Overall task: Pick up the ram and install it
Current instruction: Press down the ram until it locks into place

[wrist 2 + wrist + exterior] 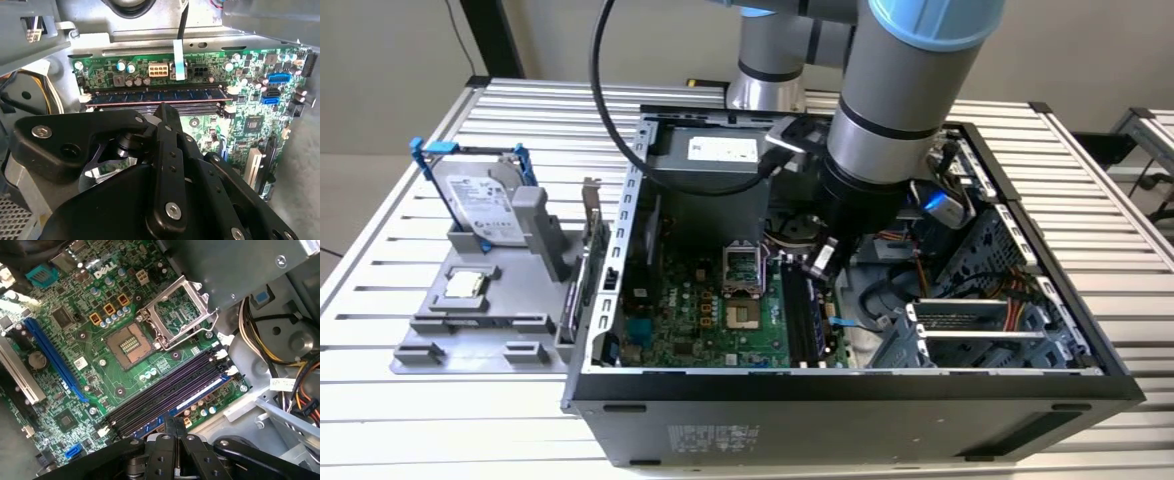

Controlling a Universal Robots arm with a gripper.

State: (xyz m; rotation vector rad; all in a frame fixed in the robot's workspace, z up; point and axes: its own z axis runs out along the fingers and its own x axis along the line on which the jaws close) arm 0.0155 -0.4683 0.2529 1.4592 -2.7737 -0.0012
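Open computer case (854, 400) lying on a table (400, 420) of ribbed aluminium slats, with a green motherboard (707, 310) exposed inside. Arm reaching down into the case, tool (825, 262) low over the black memory slots (165, 395).

In both wrist views, black fingers (170, 427) pressed together with hardly a seam between them. Sitting just at the top edge of the ram (150, 95); contact or not, cannot tell. Ram standing on edge in the outermost slot, running its full length, with a white clip (231, 89) at one end. Neighbouring slots beside it bare. Open processor socket (129, 344) near the slots, its metal frame (175, 312) swung up.

White printed label (723, 150) on the grey box at the far end of the case, another (720, 435) on the case's near wall; white lettering on the board close to the socket.

On the exterior view's left, close beside the case, a grey holder (467, 330) carrying a silver hard drive (478, 205) in a blue frame, upright, with a printed sticker on its face, and a square silver chip (464, 287) lying flat. Pale wall behind the table.
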